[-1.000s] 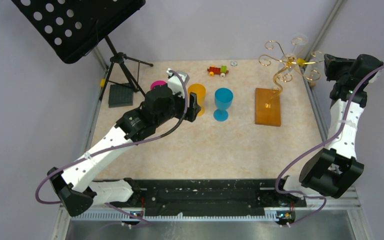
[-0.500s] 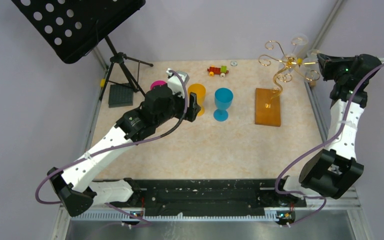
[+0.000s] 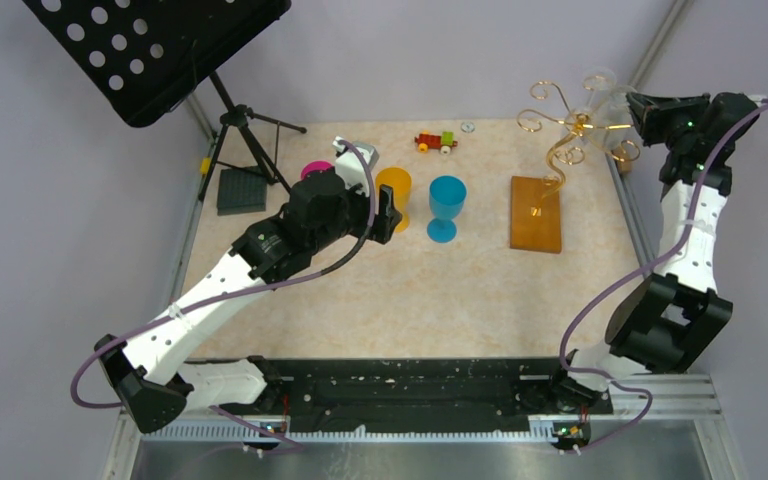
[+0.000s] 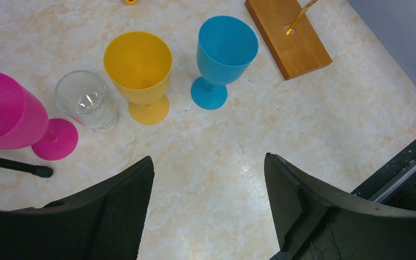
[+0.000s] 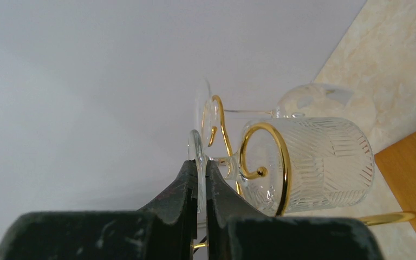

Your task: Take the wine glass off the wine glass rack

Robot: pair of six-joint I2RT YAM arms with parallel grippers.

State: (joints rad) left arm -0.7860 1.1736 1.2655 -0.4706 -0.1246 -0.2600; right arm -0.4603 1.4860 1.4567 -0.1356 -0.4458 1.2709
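The wine glass rack (image 3: 560,140) is gold wire with curled arms on an orange-brown wooden base (image 3: 536,213) at the back right. A clear ribbed wine glass (image 5: 309,162) hangs upside down in a curled arm (image 5: 273,162); it shows faintly in the top view (image 3: 615,140). My right gripper (image 5: 201,165) is shut on the thin round foot (image 5: 196,154) of that glass, high beside the rack (image 3: 638,108). A second clear glass (image 5: 314,100) hangs behind. My left gripper (image 4: 208,179) is open and empty above the table (image 3: 390,215).
A blue goblet (image 3: 446,207), a yellow goblet (image 3: 397,190), a pink goblet (image 4: 11,116) and a clear tumbler (image 4: 86,100) stand left of the rack. A toy train (image 3: 436,141) lies at the back. A black music stand (image 3: 160,45) on its tripod is at the back left.
My right gripper has moved a little left and back, already shut on the glass's foot. The left arm has not moved.
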